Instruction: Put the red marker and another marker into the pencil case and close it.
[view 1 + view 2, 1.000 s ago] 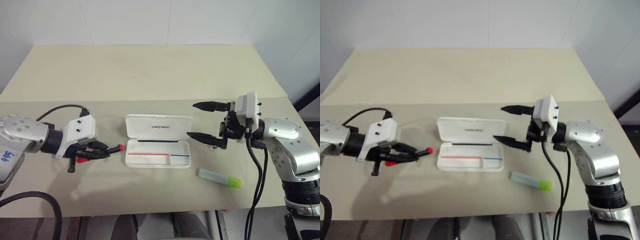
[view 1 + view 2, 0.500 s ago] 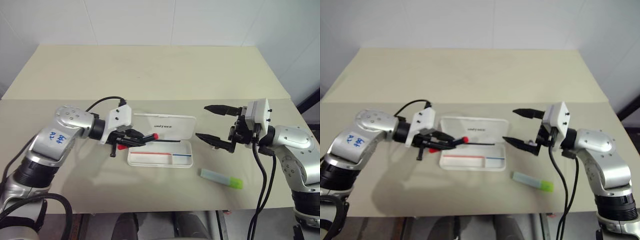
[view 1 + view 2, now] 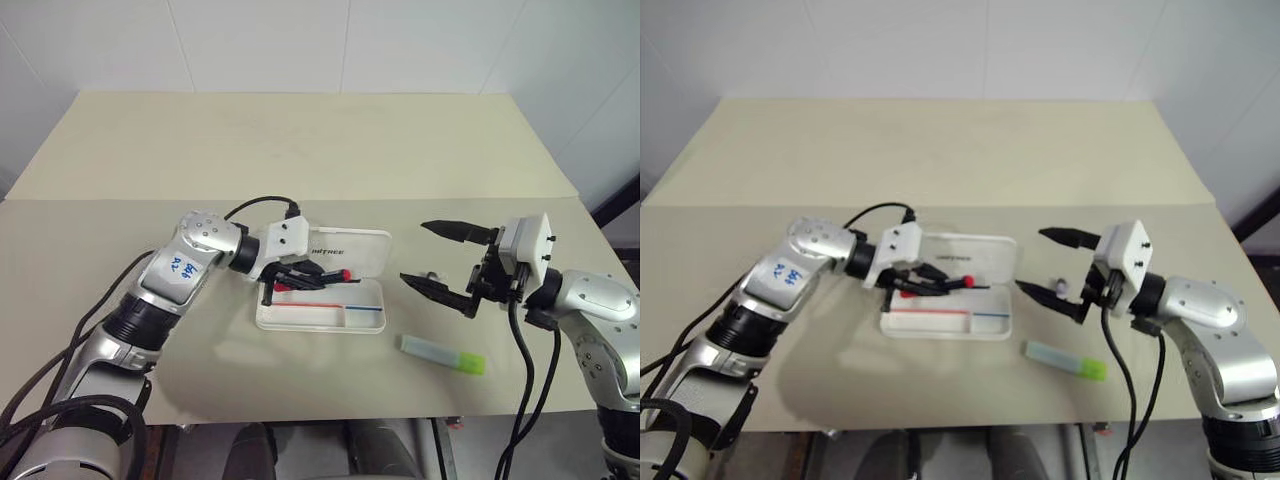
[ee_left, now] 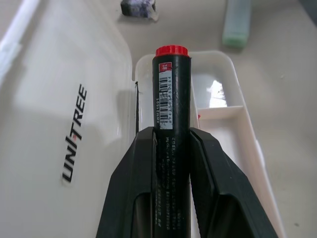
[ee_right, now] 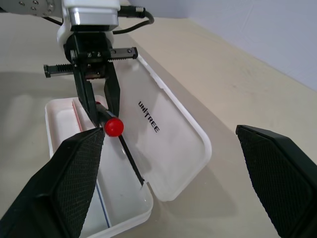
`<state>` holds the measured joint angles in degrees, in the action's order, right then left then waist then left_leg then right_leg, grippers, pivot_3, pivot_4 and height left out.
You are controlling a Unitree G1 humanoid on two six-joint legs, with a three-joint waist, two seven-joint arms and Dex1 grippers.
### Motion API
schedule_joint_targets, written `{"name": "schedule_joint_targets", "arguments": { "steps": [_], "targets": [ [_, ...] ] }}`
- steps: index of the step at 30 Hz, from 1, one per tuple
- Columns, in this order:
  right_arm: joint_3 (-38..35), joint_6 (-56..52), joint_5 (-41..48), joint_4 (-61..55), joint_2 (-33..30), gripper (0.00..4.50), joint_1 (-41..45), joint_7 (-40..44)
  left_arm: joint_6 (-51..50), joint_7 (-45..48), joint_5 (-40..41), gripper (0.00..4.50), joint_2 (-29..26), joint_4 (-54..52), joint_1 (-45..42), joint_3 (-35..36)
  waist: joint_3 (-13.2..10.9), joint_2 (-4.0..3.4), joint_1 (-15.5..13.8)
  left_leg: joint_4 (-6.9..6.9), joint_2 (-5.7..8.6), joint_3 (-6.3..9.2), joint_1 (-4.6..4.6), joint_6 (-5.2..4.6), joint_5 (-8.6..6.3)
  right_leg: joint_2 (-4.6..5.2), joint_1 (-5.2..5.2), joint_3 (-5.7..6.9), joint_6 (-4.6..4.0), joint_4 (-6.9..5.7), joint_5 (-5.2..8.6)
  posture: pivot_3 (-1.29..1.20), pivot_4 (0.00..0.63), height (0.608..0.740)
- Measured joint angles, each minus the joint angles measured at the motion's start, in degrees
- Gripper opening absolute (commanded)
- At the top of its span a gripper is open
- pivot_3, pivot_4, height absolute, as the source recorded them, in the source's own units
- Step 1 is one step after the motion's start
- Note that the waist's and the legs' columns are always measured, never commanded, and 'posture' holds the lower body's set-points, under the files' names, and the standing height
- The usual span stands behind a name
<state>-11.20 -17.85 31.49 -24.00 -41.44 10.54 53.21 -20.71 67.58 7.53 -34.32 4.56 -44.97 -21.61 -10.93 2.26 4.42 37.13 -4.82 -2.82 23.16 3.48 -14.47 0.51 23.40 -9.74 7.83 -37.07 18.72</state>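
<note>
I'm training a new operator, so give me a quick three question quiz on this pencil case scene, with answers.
1. True or false: the pencil case lies open.
2. What does the left gripper hold? A) the red marker B) the highlighter C) nothing
3. Fill in: the right gripper has its fingers ____.

Key: 1 true; 2 A, over the tray; 3 open, and they hold nothing, with the highlighter lying on the table.

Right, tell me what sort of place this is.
Probably a lab or test bench set up for robot trials: a plain beige table against bare white walls, holding just a case, a highlighter and a small purple-and-white object, with loose cables trailing off the arms.
</note>
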Motion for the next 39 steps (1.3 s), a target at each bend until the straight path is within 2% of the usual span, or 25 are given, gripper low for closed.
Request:
{"name": "schedule_joint_targets", "arguments": {
  "steps": [2, 6, 10, 15, 18, 22, 23, 27, 34, 39],
  "targets": [
    [-0.37, -0.04, 0.02, -0.55, -0.02, 4.50, -0.13, -0.54, 0.45, 0.06, -1.09, 1.30, 1.02, 1.11, -0.12, -0.62, 0.00, 0.00, 0.01, -0.01, 0.00, 0.00, 0.01, 0.00, 0.00, 0.00, 0.00, 0.00, 0.00, 0.00, 0.00, 0.00, 0.150, 0.740],
    [-0.41, -0.07, 0.02, -0.65, -0.02, 4.50, -0.18, -1.34, 0.53, -0.32, -1.51, 2.49, 3.90, 2.34, -1.06, -0.90, 0.00, 0.00, -0.17, 0.00, 0.01, 0.01, 0.02, 0.00, 0.00, 0.00, 0.00, 0.00, 0.01, 0.01, 0.00, 0.00, 0.150, 0.740],
    [-0.40, -0.08, 0.02, -0.66, -0.02, 4.50, -0.17, -1.60, -0.24, -1.11, -0.78, 2.49, 6.24, 2.39, -1.57, 0.07, 0.00, 0.00, -0.09, -0.02, 0.01, 0.02, 0.02, 0.00, 0.00, 0.00, 0.01, -0.01, 0.01, 0.01, 0.00, 0.00, 0.150, 0.740],
    [-0.37, -0.58, 0.16, -0.61, -0.45, 4.50, 0.03, -1.52, -3.47, -0.20, 4.51, 2.49, 7.99, -2.39, -1.50, 3.51, 0.00, 0.00, -0.08, -0.03, 0.01, 0.03, 0.02, 0.00, 0.00, 0.00, 0.00, -0.01, 0.01, 0.01, 0.00, 0.00, 0.150, 0.740],
    [-0.26, -2.67, 0.58, -0.52, -1.91, 4.50, 0.78, -1.29, -3.65, 2.98, 8.42, 3.07, 6.74, -5.96, 0.27, 5.16, 0.00, -0.01, 0.15, -0.03, 0.00, 0.03, 0.00, 0.00, 0.00, 0.00, 0.00, -0.01, 0.01, -0.02, 0.00, 0.00, 0.150, 0.740],
    [-0.65, -7.73, 0.96, -0.56, -7.87, 4.50, -0.44, 0.21, -3.36, 7.19, 12.73, 4.37, 3.48, -9.19, 4.62, 7.77, -0.01, -0.04, 0.07, -0.01, 0.01, 0.07, 0.00, 0.00, 0.00, 0.00, -0.01, 0.00, 0.00, -0.02, 0.01, 0.00, 0.150, 0.740],
    [-0.67, -9.01, 1.20, -0.57, -8.92, 4.50, -0.84, 0.40, -2.69, 7.79, 13.20, 4.48, 2.60, -9.68, 5.43, 8.32, -0.01, -0.04, 0.05, 0.00, 0.01, 0.07, 0.00, 0.00, 0.00, 0.01, -0.02, 0.00, 0.00, -0.01, 0.01, 0.00, 0.150, 0.740],
    [-1.52, -16.56, 1.70, -1.61, -13.56, 4.50, -2.36, -0.76, 1.72, 10.12, 14.99, 4.48, -0.05, -10.22, 9.11, 12.23, -0.01, -0.04, 0.02, 0.01, 0.01, 0.04, 0.01, -0.01, 0.00, 0.05, -0.02, -0.02, 0.00, 0.02, 0.00, 0.00, 0.150, 0.740],
    [-9.33, -27.42, 6.43, -10.48, -18.56, 4.50, -9.72, -0.98, 6.05, 10.08, 19.06, 4.48, -3.73, -8.35, 13.88, 22.48, -0.01, -0.03, -0.11, -0.05, 0.00, 0.09, 0.02, -0.04, -0.02, 0.03, -0.03, 0.03, -0.02, 0.08, 0.03, 0.00, 0.150, 0.740],
    [-15.85, -32.83, 7.05, -13.61, -21.24, 4.50, -16.82, -0.17, 8.41, 10.29, 19.56, 4.48, -4.05, -7.86, 16.28, 23.85, -0.01, -0.02, -0.46, 0.00, 0.02, 0.03, 0.02, -0.04, -0.02, 0.07, -0.07, 0.00, 0.00, 0.17, 0.01, 0.00, 0.150, 0.740]
  ]
}}
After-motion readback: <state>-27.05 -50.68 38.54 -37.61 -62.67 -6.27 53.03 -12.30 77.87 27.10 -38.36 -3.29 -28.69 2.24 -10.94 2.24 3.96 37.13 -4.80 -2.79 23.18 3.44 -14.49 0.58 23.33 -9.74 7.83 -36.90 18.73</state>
